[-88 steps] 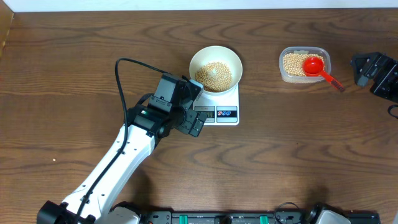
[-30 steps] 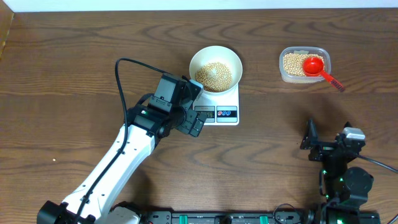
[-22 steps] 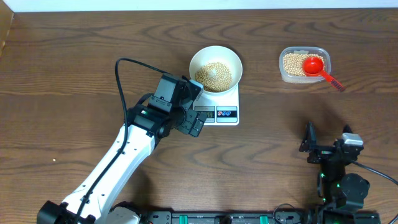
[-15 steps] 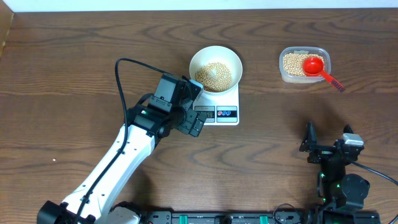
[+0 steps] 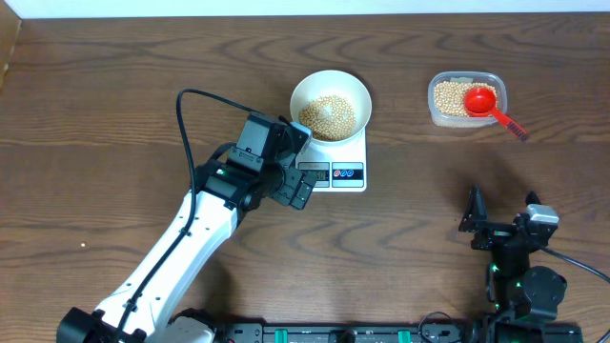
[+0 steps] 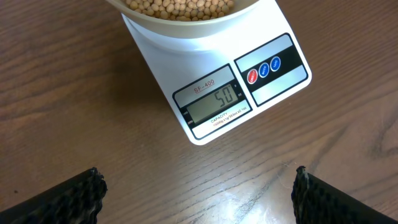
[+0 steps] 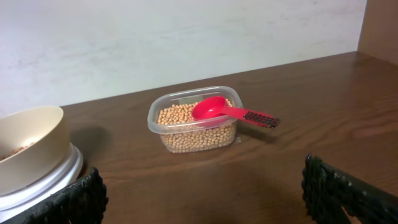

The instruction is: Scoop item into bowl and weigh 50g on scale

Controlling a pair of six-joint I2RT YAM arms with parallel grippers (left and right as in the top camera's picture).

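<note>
The white bowl (image 5: pixel 330 105) stands on the white scale (image 5: pixel 335 170) and holds tan-yellow beans (image 5: pixel 329 115). In the left wrist view the scale's display (image 6: pixel 213 102) reads 50, with the bowl's rim (image 6: pixel 186 23) and beans (image 6: pixel 180 7) at the top edge. My left gripper (image 5: pixel 297 164) is open and empty, just left of the scale's front; its fingertips frame bare wood (image 6: pixel 199 190). My right gripper (image 5: pixel 500 229) is open and empty near the front right. The right wrist view shows the bowl (image 7: pixel 28 149) at the left, above bare wood between my fingertips (image 7: pixel 205 196).
A clear plastic container (image 5: pixel 464 99) of beans sits at the back right with a red scoop (image 5: pixel 488 106) resting on it, handle pointing right. It also shows in the right wrist view (image 7: pixel 194 121) with the scoop (image 7: pixel 224 111). A light wall stands behind the table.
The right arm has drawn back from the far right edge near the container to the front right of the table. The left arm, bowl and scoop have not moved.
</note>
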